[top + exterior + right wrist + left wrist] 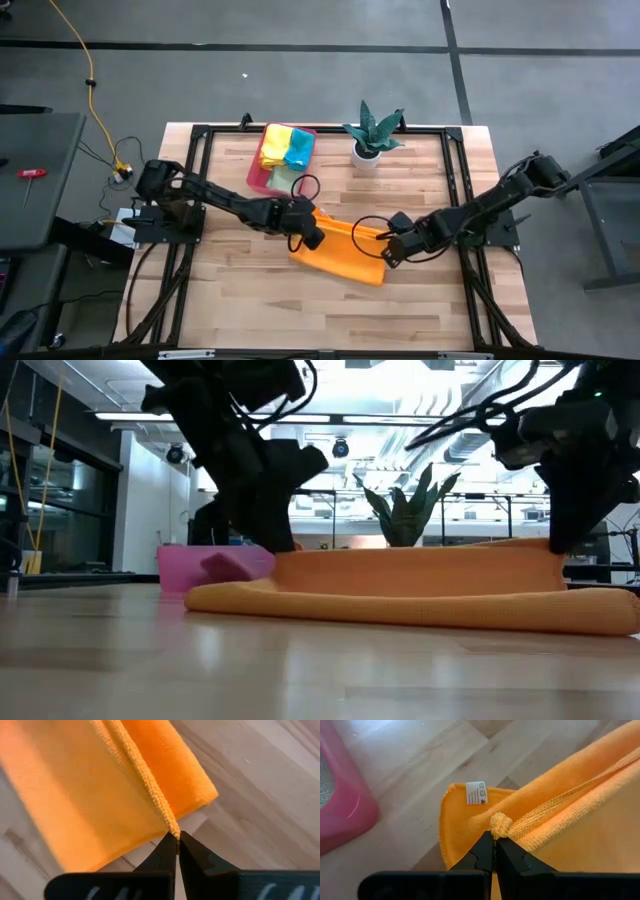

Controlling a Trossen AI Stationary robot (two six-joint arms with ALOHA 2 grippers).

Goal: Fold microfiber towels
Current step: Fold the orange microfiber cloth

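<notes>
An orange microfiber towel (pixel 340 256) lies folded over on the wooden table's middle, its lower layer (pixel 420 610) flat on the wood and its upper layer raised at the two ends. My left gripper (pixel 318 240) is shut on its left corner, and my right gripper (pixel 385 258) is shut on its right corner. A white label (pixel 476 793) shows on the layer under the left corner. Yellow, teal and light green towels (pixel 285 150) lie in the pink tray (pixel 256 176) at the far side. My left gripper pinches the towel's bunched corner (pixel 501 825) between its two fingertips, where two hemmed edges run together. It slants down from the table's left. The corner is lifted a little; the edge stretched between the grippers is held up off the layer below. My right gripper pinches the corner at the end of the hemmed edge (pixel 171 826) between its two fingertips, pointing steeply down from the right. That corner stands slightly off the table, and the cloth runs from it toward the left gripper (pixel 285 545) in a fairly straight line.
A potted plant (pixel 372 135) stands at the far side, right of the pink tray (pixel 340 805). Bare wood lies on the near side of the towel and at both ends. A black frame (pixel 190 180) runs around the table's edges.
</notes>
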